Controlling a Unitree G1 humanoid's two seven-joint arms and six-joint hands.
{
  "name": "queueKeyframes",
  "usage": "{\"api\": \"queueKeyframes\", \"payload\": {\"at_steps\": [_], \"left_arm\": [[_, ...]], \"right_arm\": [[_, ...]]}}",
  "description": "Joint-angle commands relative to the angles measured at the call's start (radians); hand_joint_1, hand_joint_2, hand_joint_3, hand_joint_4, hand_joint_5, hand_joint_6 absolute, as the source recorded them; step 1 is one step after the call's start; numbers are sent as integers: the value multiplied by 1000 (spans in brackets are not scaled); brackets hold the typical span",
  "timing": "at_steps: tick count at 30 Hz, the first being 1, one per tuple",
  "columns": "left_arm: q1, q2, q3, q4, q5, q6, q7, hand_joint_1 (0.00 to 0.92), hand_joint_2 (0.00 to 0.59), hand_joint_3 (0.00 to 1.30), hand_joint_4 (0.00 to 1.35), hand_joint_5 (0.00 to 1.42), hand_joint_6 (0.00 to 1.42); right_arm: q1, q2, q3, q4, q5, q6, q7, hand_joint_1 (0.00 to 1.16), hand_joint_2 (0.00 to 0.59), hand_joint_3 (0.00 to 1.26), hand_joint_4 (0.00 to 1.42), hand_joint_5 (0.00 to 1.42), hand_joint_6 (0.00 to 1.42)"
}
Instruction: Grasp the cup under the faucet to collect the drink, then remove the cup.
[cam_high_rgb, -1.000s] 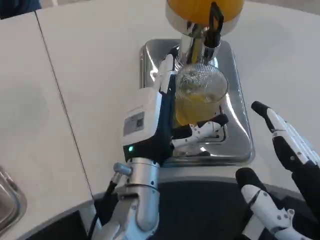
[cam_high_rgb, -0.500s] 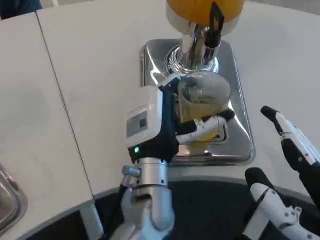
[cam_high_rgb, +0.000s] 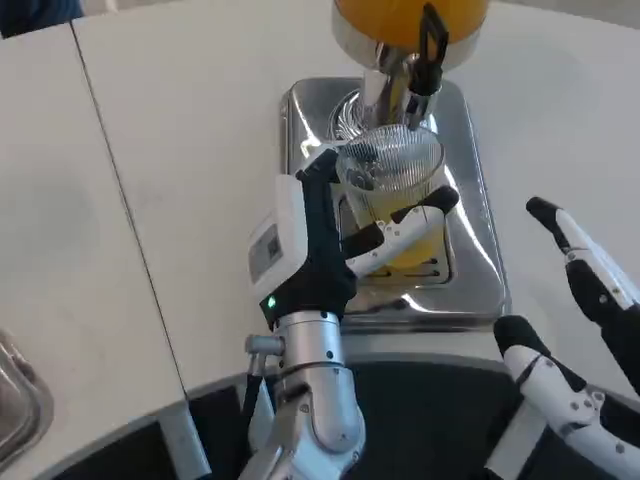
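Clear ribbed plastic cup, part-filled with yellow drink, just below black faucet; left hand wraps its side. Likely thin-walled, squashable, sloshy: hold mid-wall, upright; right hand open, empty

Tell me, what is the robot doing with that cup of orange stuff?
The robot's left hand is holding a clear cup with some yellow-orange drink in it. The cup is tilted and sits above the shiny metal drip tray, just in front of the faucet of the orange drink dispenser. The right hand waits off to the side with its fingers apart, holding nothing. It looks like the filling part is done, and the cup is about to be taken away.
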Motion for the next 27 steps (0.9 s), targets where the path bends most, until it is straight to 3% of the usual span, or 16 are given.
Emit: {"api": "queueKeyframes", "payload": {"at_steps": [1, 13, 27], "left_arm": [[16, 30, -3, -66, 34, -10, 12, 667, 0, 1137, 1211, 1424, 1424], [97, 193, -17, -184, 112, -49, -5, 687, 0, 1127, 1174, 1424, 1424], [209, 301, 57, -334, 97, -86, -47, 715, 0, 1116, 1129, 1424, 1424]], "right_arm": [[13, 19, 3, -14, 5, 4, 8, 218, 482, 0, 0, 14, 71], [14, 16, 38, -14, 9, 13, 8, 219, 482, 0, 0, 16, 88], [20, 11, 77, -14, -26, 13, 2, 221, 484, 0, 0, 26, 97]]}}
